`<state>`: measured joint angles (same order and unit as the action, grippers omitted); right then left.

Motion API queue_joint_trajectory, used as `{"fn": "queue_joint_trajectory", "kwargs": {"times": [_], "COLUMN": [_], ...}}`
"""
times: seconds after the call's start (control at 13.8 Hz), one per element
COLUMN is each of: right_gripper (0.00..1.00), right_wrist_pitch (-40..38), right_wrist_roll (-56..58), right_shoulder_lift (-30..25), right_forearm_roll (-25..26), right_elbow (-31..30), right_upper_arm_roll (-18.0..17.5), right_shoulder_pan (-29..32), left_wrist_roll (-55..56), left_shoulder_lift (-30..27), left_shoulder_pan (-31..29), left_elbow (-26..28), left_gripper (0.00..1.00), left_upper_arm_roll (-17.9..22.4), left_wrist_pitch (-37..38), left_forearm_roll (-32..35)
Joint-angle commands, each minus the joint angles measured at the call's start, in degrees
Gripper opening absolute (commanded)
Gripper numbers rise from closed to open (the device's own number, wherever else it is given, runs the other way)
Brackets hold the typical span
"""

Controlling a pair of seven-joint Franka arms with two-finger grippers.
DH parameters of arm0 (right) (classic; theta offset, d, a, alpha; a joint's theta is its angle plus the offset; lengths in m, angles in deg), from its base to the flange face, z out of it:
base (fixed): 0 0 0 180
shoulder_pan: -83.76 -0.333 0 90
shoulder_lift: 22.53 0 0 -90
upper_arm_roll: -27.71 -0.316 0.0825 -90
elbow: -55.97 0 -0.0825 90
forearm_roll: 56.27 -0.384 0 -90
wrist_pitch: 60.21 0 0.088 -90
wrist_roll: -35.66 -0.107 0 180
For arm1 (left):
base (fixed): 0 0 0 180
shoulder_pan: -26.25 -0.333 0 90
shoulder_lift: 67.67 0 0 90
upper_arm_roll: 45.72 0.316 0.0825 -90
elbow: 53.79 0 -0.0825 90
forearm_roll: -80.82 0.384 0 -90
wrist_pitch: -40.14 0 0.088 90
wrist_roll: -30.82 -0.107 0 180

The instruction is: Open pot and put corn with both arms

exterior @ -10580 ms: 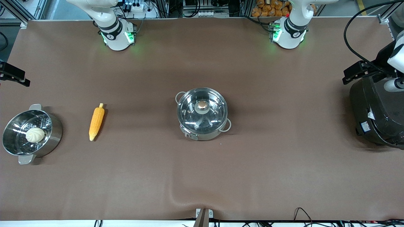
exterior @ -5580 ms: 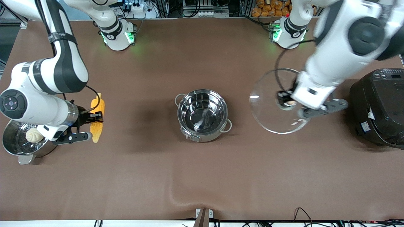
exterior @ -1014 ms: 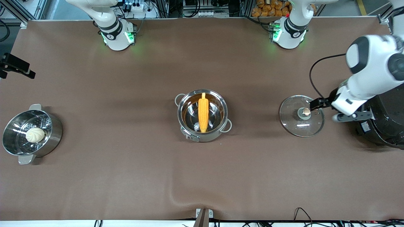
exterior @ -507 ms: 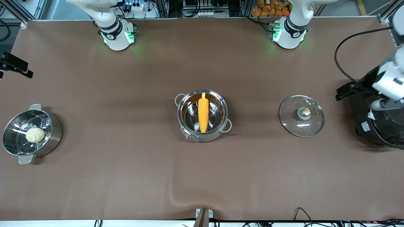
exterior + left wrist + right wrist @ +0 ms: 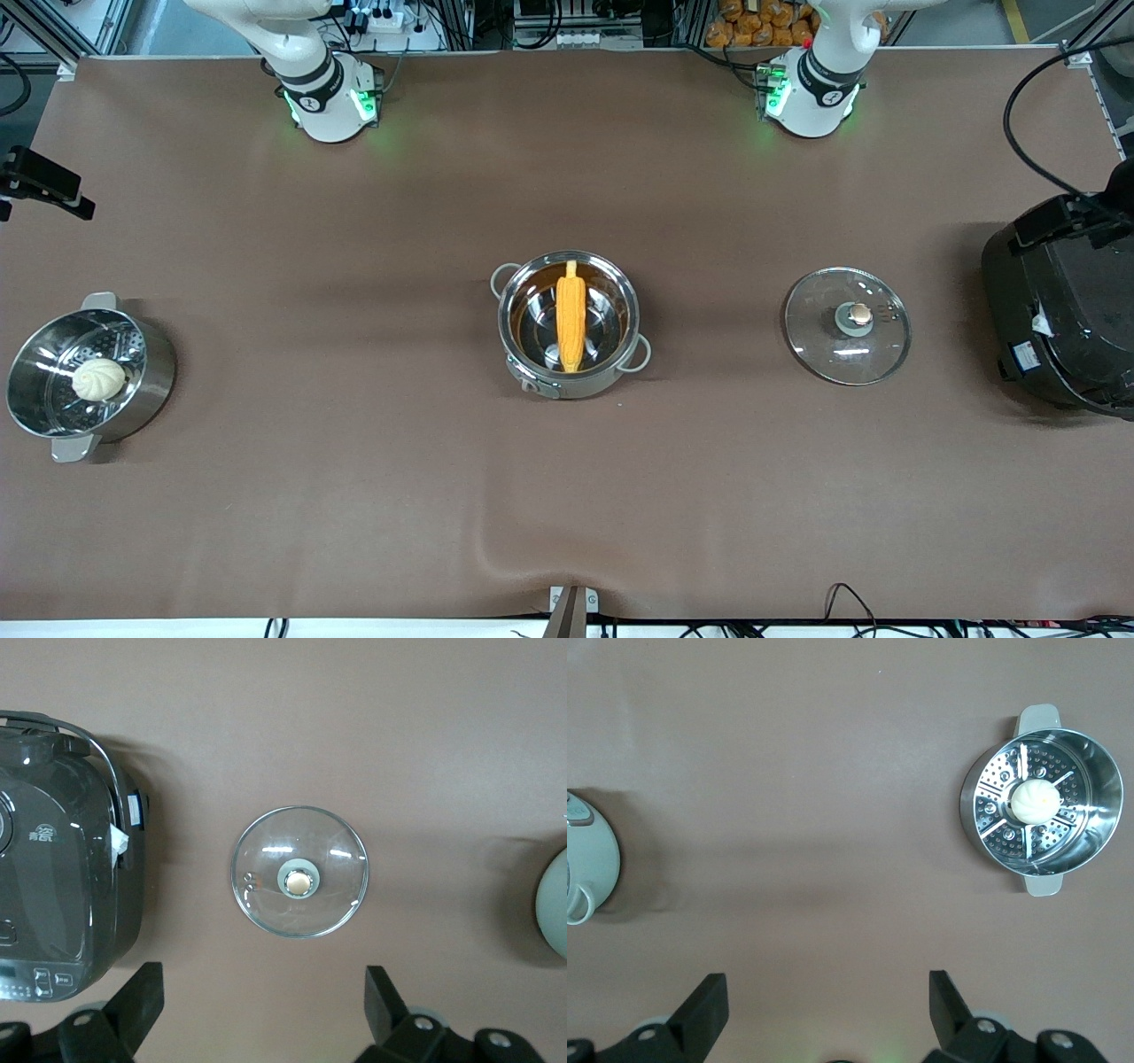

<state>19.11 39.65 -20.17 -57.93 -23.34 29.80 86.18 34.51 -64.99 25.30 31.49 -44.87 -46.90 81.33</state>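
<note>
The shiny steel pot [image 5: 532, 372] stands open at the table's middle. The yellow-orange corn [image 5: 570, 315] lies inside it, stub end toward the robots' bases. The glass lid [image 5: 846, 341] with its coppery knob [image 5: 858, 312] lies flat on the table toward the left arm's end, and also shows in the left wrist view [image 5: 299, 904]. My left gripper [image 5: 263, 997] is open and empty, high over the table between lid and black rice cooker. It shows at the front view's edge [image 5: 1063, 221]. My right gripper [image 5: 827, 997] is open and empty, high at the right arm's end [image 5: 40, 182].
A big black rice cooker [image 5: 1059, 319] stands at the left arm's end, beside the lid [image 5: 53, 886]. A steel steamer pot [image 5: 151, 381] with a white bun [image 5: 98, 378] stands at the right arm's end [image 5: 983, 788]. A fold in the brown cloth [image 5: 496, 549] lies near the front edge.
My left gripper has drawn away from the lid's knob and moved toward the rice cooker end. The lid stays flat on the table. The right arm has not moved.
</note>
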Motion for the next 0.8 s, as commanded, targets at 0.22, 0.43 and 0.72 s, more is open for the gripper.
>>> {"fn": "queue_joint_trajectory", "kwargs": {"times": [0.22, 0.43, 0.72], "right_gripper": [1.00, 1.00, 1.00], "right_wrist_pitch": [0.9, 0.4, 0.3], "right_wrist_roll": [0.6, 1.1, 0.9], "right_shoulder_lift": [-0.7, -0.7, -0.7], "right_forearm_roll": [-3.1, -1.9, -1.7], "right_elbow": [0.0, -0.2, -0.2], "right_upper_arm_roll": [-0.2, -0.2, -0.2], "right_shoulder_pan": [1.0, 1.0, 1.0], "left_wrist_roll": [0.1, 0.0, 0.0], "left_shoulder_lift": [1.1, 1.1, 1.1], "left_shoulder_pan": [-0.1, 0.1, 0.7], "left_elbow": [-2.7, -2.7, -2.9], "left_gripper": [1.00, 1.00, 1.00], "left_upper_arm_roll": [0.4, 0.0, -0.2], "left_wrist_pitch": [2.1, 2.1, 2.1], "left_forearm_roll": [0.1, 0.6, 0.6]}}
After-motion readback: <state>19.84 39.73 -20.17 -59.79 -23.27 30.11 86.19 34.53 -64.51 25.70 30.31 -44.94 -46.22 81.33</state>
